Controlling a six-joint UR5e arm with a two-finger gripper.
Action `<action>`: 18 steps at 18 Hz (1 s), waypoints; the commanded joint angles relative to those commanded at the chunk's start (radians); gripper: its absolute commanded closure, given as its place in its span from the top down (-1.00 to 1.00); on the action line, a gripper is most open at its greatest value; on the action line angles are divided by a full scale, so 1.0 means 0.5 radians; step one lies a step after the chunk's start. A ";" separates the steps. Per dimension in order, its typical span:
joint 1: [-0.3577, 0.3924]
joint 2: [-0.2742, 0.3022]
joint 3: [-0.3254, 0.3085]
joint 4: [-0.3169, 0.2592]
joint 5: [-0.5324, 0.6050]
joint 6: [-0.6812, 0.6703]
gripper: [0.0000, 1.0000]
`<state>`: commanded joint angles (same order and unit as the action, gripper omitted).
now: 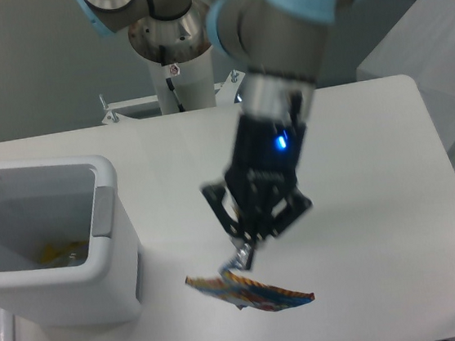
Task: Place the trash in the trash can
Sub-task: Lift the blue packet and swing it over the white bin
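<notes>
Snack packet [253,291] hanging just below gripper [242,259], pinched at top edge (approx. flat).

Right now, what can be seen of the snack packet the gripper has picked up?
The snack packet hangs in the air from the gripper, pinched at one edge by the fingertips. It is seen nearly edge-on and lies almost flat, sagging a little. It looks like thin printed plastic, blue with orange-striped edges. Nothing else touches it; it is clear of the table, to the right of the open trash can.
</notes>
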<state>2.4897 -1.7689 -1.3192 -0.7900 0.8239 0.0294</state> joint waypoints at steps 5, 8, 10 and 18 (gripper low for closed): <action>-0.116 0.234 -0.135 -0.003 -0.117 -0.074 -0.76; -0.266 0.252 -0.202 0.000 -0.160 -0.059 -0.77; -0.307 0.246 -0.202 0.000 -0.157 -0.053 -0.77; -0.436 0.347 -0.613 0.003 -0.154 0.223 -0.76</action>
<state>2.2718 -1.5954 -1.6257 -0.7885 0.7470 0.1407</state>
